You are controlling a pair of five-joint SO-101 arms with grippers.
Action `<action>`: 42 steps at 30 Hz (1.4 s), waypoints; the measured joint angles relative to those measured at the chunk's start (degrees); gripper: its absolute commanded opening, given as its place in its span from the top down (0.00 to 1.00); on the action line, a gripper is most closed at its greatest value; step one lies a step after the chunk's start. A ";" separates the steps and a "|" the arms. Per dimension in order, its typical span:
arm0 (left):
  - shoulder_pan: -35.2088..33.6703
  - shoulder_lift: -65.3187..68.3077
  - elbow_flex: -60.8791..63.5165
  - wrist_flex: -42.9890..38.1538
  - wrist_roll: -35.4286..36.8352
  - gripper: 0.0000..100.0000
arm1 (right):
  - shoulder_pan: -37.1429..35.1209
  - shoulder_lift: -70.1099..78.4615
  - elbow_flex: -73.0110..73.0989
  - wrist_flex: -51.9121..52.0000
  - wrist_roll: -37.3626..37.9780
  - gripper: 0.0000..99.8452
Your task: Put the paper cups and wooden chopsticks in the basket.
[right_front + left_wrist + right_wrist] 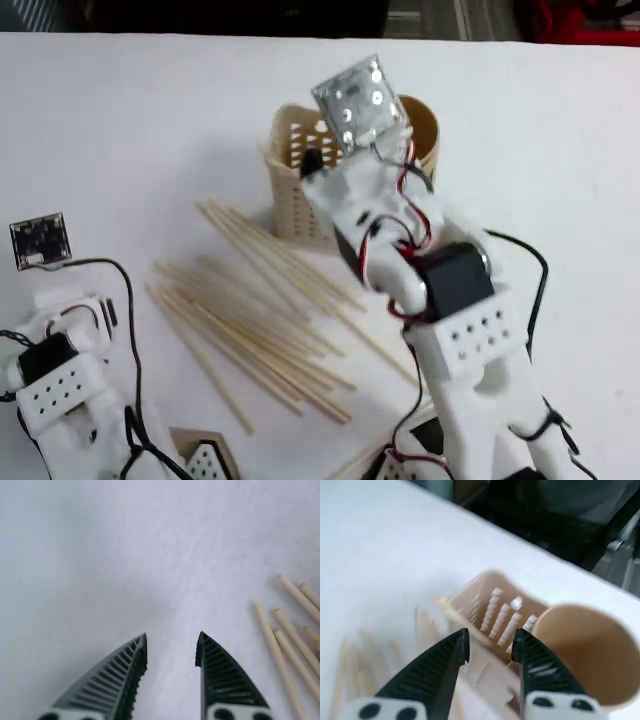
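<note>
The chopsticks [255, 315] lie loose beside the basket [292, 200], and a paper cup [428, 125] touches it. Your right gripper [490, 647] hangs over the basket, jaws apart. Your left gripper [171, 650], jaws apart too, sits by the stick ends. Next, I think, you pinch a stick. The table [120, 120] is white and the room behind is dark.

The high camera looks steeply down on the white desk [120, 120] from above, far enough off to take in its far edge. The left wrist camera sits low and close, facing down past the left end effector [171, 650] at the ends of the pale wooden chopsticks [287, 645]. The right wrist camera hangs higher, slanting past the right end effector [490, 645] toward the cream perforated plastic basket [490, 600] and tan paper cup [585, 650]. The high view shares these things with both.
</note>
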 measured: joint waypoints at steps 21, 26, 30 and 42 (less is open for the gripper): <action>0.00 0.00 0.00 0.00 0.00 0.83 | -20.48 23.30 8.09 6.51 3.43 0.85; 0.00 0.00 0.00 0.00 0.00 0.83 | -20.40 32.97 8.09 -0.18 7.30 0.85; 0.00 0.00 0.00 0.00 0.00 0.83 | -20.48 39.65 8.09 -4.31 9.41 0.85; 0.00 0.00 0.00 0.00 0.00 0.83 | -21.01 53.01 2.55 -5.63 9.58 0.86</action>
